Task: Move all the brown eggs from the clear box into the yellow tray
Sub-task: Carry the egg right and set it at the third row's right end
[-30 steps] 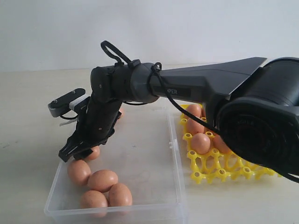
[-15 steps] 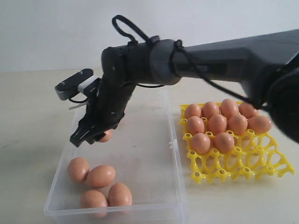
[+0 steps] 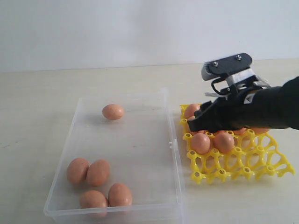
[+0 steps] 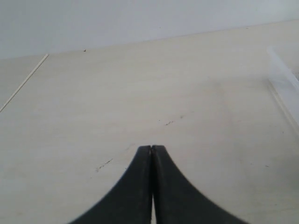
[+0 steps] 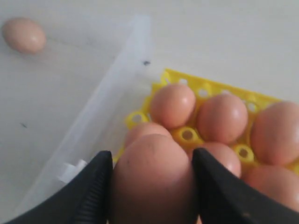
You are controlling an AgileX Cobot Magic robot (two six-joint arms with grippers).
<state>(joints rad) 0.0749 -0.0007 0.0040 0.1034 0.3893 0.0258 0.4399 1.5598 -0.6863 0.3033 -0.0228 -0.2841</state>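
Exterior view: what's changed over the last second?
The right gripper took one brown egg from the clear box, lifted it and carried it rightward over the yellow tray, still clamped. Five other eggs remain in the box; the tray hasn't moved.

So the surface [image 3: 37, 102] is a plain pale beige top with a few faint dark scuffs on it. Only two things sit right on it: the clear box [image 3: 140, 154] on the left and the yellow tray [image 3: 219, 173] just beside it on the right.
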